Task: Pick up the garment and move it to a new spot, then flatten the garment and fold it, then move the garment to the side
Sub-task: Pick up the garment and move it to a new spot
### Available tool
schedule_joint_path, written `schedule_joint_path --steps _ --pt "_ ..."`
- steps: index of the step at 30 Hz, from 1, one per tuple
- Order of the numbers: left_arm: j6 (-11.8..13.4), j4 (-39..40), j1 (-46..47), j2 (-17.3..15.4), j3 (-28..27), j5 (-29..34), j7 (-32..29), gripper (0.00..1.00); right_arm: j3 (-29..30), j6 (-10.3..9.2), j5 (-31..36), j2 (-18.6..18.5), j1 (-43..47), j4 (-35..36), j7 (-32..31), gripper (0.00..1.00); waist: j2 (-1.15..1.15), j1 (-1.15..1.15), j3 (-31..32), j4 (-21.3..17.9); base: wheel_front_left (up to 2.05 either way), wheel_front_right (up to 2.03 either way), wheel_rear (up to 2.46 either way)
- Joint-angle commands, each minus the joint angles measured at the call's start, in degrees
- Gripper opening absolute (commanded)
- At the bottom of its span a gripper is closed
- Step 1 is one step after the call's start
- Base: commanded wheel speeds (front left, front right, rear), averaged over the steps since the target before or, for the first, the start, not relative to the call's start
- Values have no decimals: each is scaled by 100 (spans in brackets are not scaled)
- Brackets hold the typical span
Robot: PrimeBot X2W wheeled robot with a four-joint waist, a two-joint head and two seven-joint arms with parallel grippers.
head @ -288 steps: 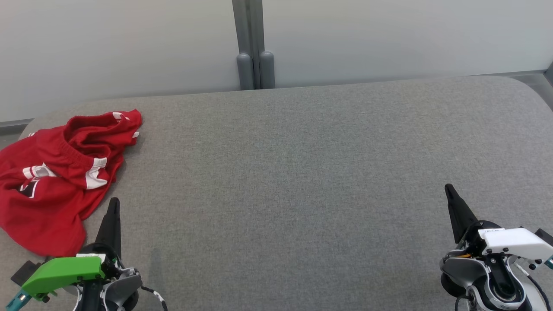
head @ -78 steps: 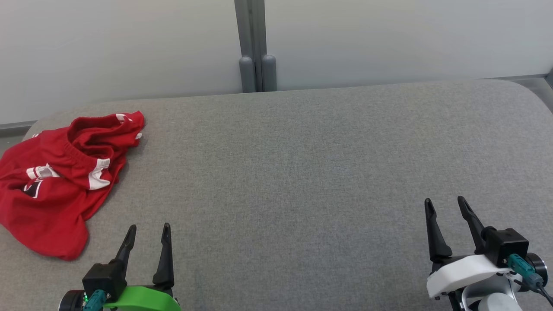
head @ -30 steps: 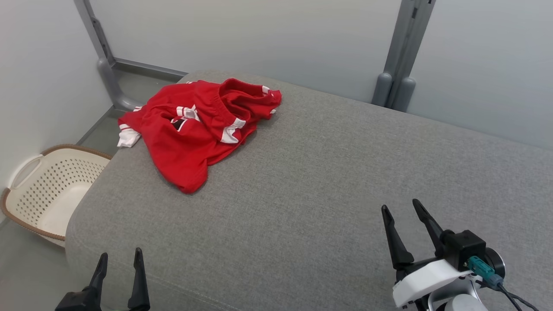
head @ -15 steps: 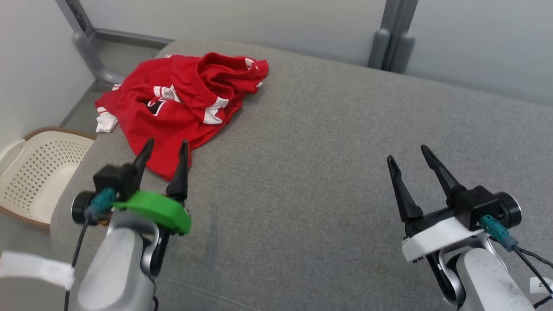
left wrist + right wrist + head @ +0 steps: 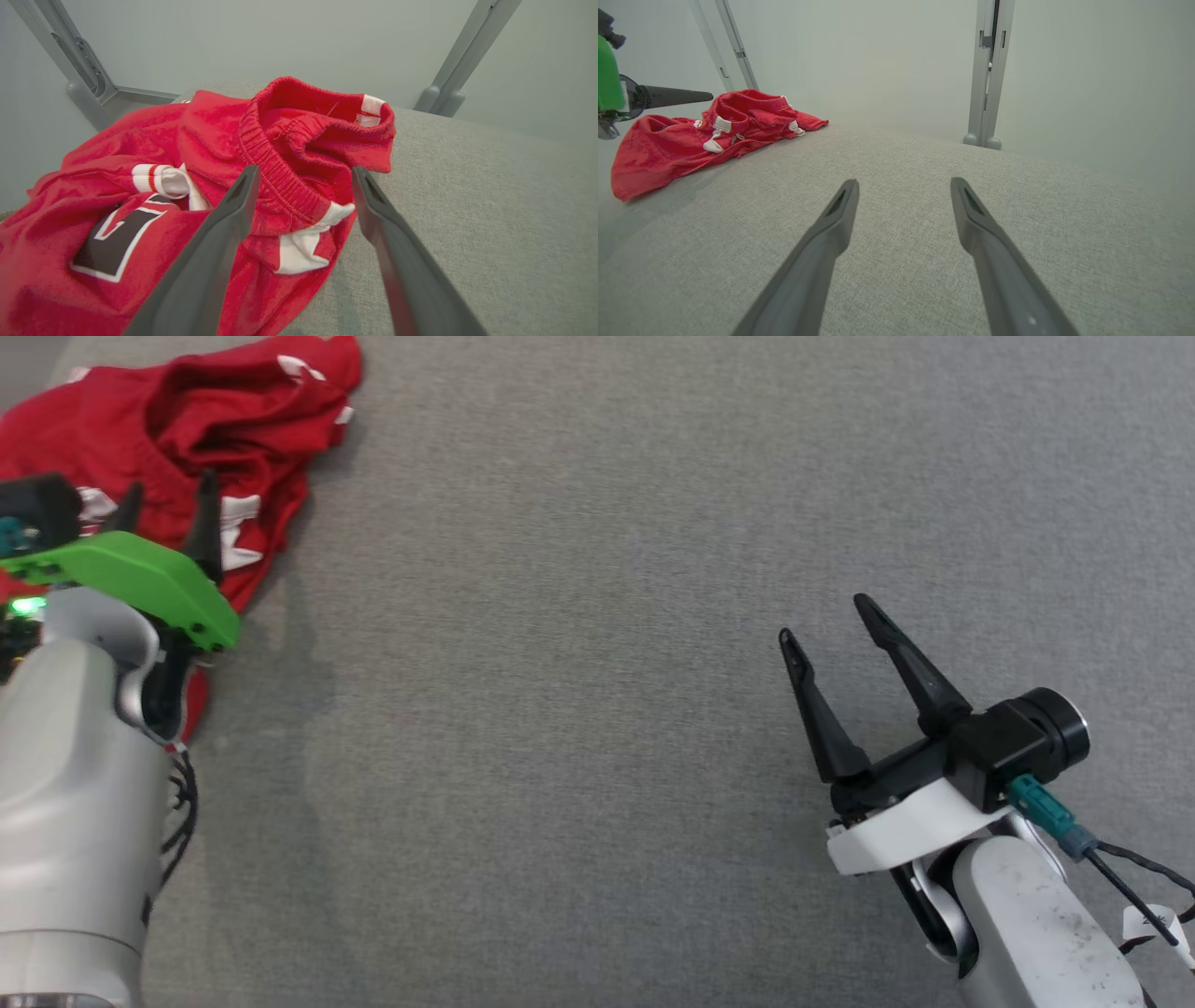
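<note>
- We see the left gripper [image 5: 166,493], jaws apart, over the garment [image 5: 252,392] at 10 o'clock.
- We see the right gripper [image 5: 823,619] at 4 o'clock, jaws apart.

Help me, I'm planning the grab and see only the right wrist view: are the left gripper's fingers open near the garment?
Observer: Yes. The left wrist view shows the left gripper with its fingers spread, nothing held, aimed at the red garment.
Operator: What lies between them?
Observer: The elastic waistband, bunched and gaping open.
Operator: Any marking on the fabric?
Observer: A black patch edged in white, left of the fingers in that view.
</note>
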State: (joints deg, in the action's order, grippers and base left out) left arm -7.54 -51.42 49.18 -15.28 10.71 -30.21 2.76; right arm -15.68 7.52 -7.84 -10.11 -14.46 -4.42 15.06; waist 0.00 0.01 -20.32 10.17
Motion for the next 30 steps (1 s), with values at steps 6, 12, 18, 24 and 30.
schedule_joint_path --steps 6,12,18,24,30 --pt "352 -836 734 -470 -248 -90 -83 100 -240 -6 -44 -71 -18 224 18 100 0 -1 -974 -999 0 0 0" --pt "515 -1545 879 -702 -243 -91 -355 0 -311 -6 -71 -14 100 186 18 100 0 -1 -900 -1069 0 0 0" --pt "226 -1576 1033 -829 -288 -219 14 0 -341 -6 -87 86 299 11 18 100 0 -1 -438 -973 0 0 0" --pt "20 -1270 1190 -936 -67 -272 -67 0 -571 -6 -245 206 534 -205 18 100 0 -1 325 -879 0 0 0" --pt "1 -8 1058 -920 583 -627 -570 0 -520 -6 -393 412 740 -305 18 100 0 -1 975 -873 0 0 0"
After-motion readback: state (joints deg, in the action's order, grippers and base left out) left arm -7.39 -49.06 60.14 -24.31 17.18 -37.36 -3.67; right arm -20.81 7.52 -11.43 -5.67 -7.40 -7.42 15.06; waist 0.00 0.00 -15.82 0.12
